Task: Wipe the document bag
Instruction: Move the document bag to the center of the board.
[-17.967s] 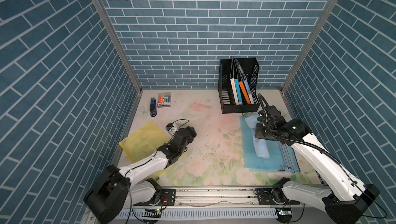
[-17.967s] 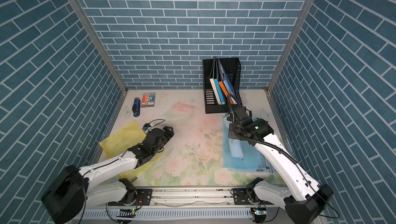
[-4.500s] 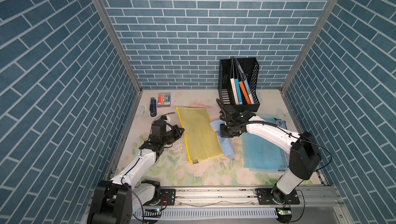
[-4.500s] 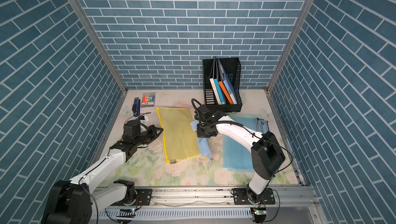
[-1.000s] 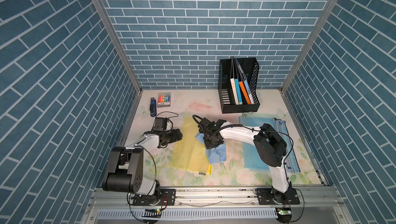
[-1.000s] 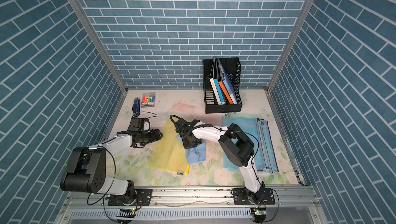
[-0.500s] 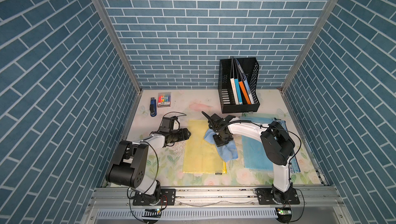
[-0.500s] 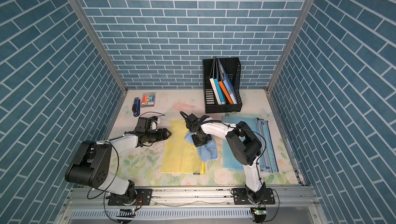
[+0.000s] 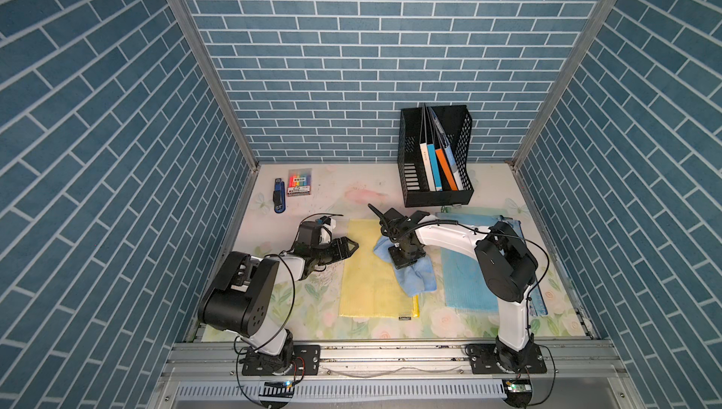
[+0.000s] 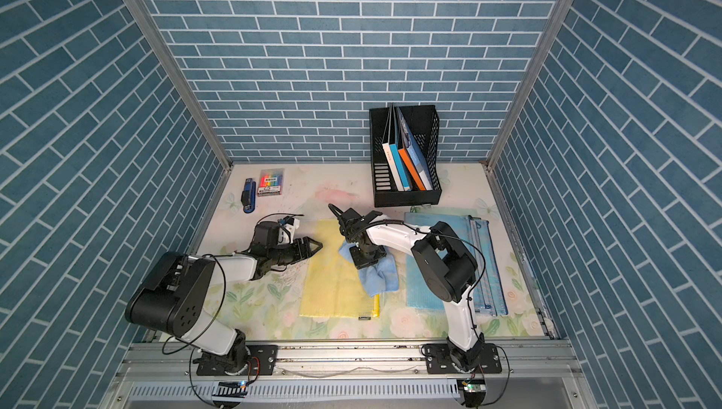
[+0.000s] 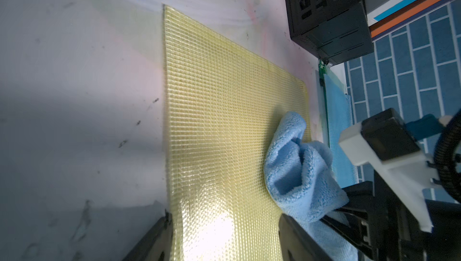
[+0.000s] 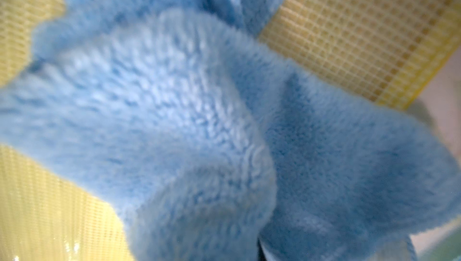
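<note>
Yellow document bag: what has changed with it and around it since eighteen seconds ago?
The yellow document bag moved from the table's left edge, skewed, to the middle, now straight. The right gripper, shut on the blue cloth, carried it off the blue document bags onto the yellow bag's right side. The left gripper, open, now sits at its left edge. File rack, stapler and marker pack stayed put.

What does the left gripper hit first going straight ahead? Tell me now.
Probably the blue cloth lying on the yellow bag. The left gripper, jaws open, points across the bag toward it. How high it rides above the bag is unclear.
</note>
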Robot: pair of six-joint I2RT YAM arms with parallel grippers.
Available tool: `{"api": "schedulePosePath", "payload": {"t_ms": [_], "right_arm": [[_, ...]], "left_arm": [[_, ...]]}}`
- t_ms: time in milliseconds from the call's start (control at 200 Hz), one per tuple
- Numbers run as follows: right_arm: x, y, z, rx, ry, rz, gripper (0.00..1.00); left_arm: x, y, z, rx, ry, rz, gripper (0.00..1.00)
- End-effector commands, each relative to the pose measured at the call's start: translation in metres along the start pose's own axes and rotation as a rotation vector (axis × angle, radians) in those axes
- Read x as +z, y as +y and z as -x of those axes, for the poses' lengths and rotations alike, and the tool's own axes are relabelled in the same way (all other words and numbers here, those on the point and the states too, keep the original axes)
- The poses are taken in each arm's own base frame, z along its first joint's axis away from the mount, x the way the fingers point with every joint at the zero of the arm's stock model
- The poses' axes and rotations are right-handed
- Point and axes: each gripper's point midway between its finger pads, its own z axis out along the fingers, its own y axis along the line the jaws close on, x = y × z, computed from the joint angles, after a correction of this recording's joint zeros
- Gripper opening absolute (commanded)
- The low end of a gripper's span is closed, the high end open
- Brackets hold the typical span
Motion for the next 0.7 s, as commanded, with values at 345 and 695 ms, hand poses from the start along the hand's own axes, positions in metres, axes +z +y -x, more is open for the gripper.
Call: {"api": "schedulePosePath", "payload": {"t_ms": [345,695], "right_arm": [[0.009,0.005,-0.006,0.031,0.024,0.034,0.00],[0.012,0.005,-0.010,0.043,0.034,0.041,0.00]], "left_arm": [[-0.009,-0.022,-0.021,-0.160,0.005,-0.160,0.69],[-0.037,-0.053,0.007,-0.220,-0.168,-0.328,0.75]]}}
